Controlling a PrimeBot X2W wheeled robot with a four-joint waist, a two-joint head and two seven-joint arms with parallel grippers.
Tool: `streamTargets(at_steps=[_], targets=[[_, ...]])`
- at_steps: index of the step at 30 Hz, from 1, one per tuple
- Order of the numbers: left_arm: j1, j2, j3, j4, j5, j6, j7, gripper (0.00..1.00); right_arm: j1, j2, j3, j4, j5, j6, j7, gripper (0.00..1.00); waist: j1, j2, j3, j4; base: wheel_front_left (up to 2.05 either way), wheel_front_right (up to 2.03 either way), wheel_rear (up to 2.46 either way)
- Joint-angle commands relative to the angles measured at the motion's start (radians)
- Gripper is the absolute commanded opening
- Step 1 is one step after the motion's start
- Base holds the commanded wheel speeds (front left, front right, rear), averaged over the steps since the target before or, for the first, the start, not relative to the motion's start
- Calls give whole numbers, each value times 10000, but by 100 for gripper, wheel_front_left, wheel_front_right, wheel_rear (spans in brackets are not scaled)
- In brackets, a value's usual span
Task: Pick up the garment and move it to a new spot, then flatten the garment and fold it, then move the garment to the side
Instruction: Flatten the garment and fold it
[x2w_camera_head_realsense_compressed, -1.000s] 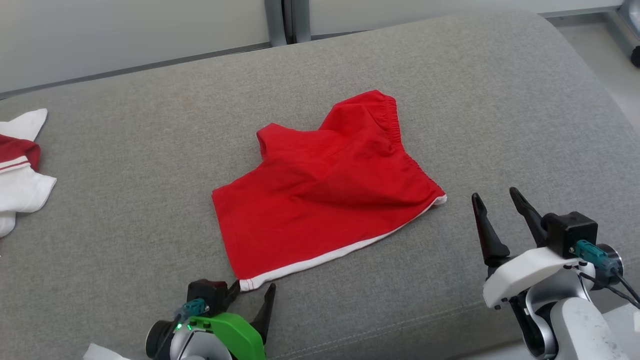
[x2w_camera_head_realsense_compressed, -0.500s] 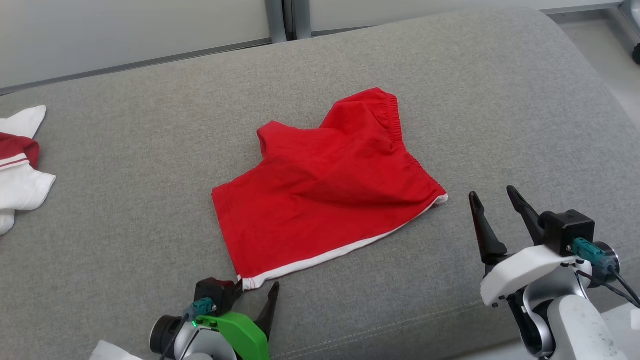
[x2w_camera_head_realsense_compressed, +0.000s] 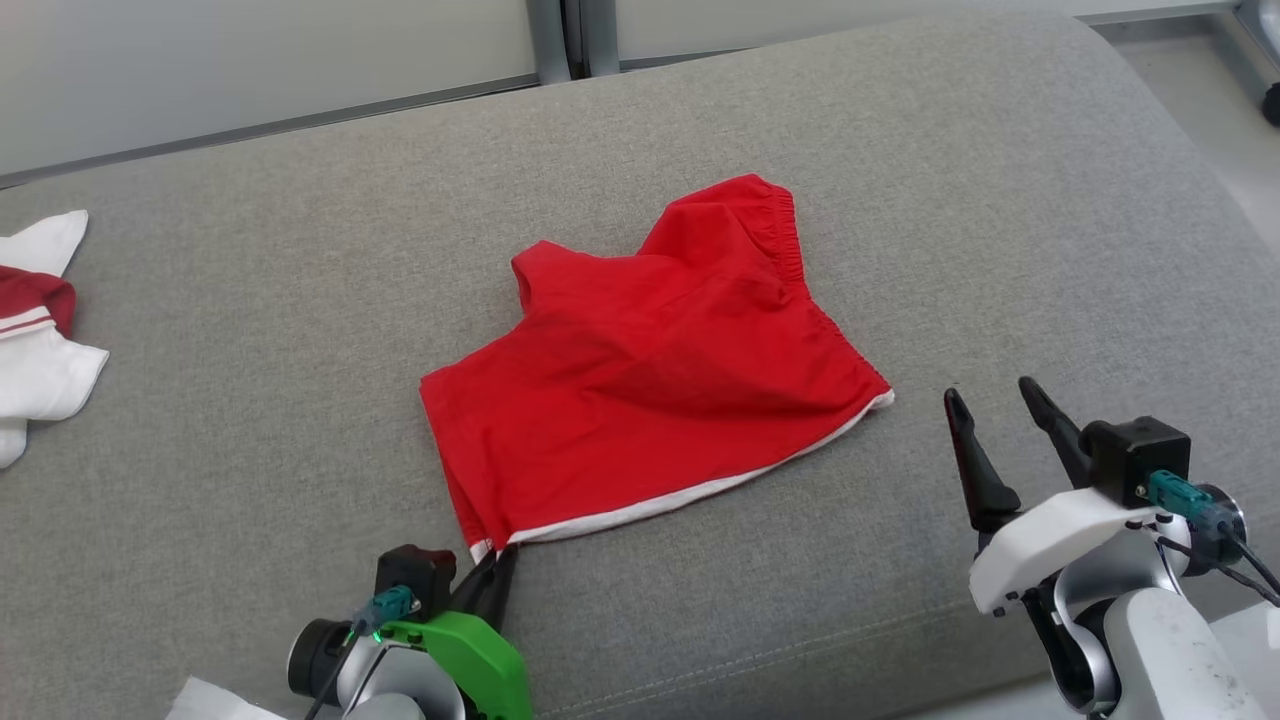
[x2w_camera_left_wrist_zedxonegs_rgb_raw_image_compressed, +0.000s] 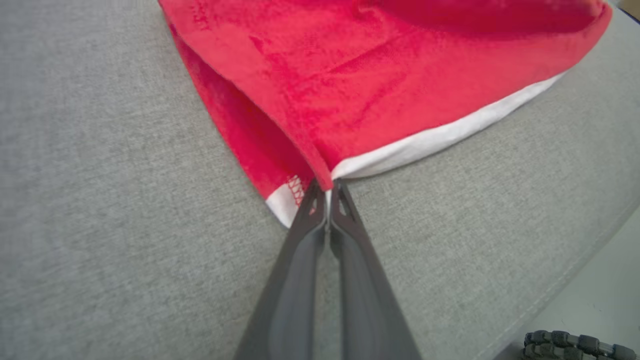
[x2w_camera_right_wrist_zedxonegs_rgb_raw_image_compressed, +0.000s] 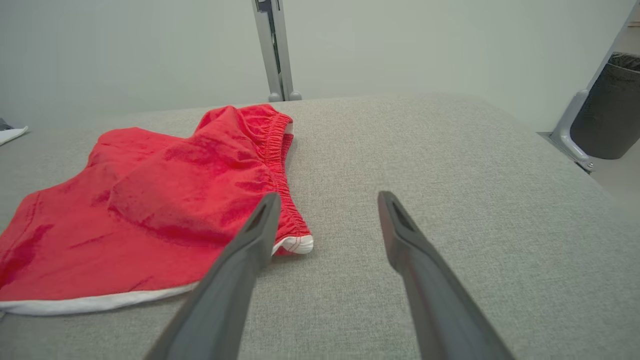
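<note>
- Between the shut tips of the left claw (x2w_camera_head_realsense_compressed: 497, 562): the hem corner of the soft red cotton shorts (x2w_camera_head_realsense_compressed: 650, 390), pinched for lifting.
- The right claw (x2w_camera_head_realsense_compressed: 985, 395) hovers open beside their waistband corner.

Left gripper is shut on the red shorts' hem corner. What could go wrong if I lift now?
The left gripper pinches the red shorts only at the tip of a white-hemmed corner, so the cloth may slip out. The right gripper is open and apart from them; lifted by one corner, they would likely hang and bunch.
</note>
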Motion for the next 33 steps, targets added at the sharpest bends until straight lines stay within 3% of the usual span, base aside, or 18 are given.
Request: streamTargets(at_steps=[1, 6, 14, 33], targets=[[-185, 109, 140, -106, -34, 89, -193, 0, -129, -212, 134, 195, 210, -10, 150, 100, 0, 0, 13, 86, 0, 0, 0], [-143, 253, 336, -503, -34, 285, -465, 0, -354, -1025, 649, 1118, 185, -9, 295, 100, 0, 0, 84, 333, 0, 0, 0], [-68, 463, 328, -1002, 16, 433, -390, 0, -1454, -2103, 2610, 2762, 651, -12, -195, 100, 0, 0, 238, 619, 0, 0, 0], [-105, 592, 104, -1509, 67, 573, -135, 0, -4244, -2704, 6856, 5960, 3173, -12, -1335, 100, 0, 0, 398, 1016, 0, 0, 0]])
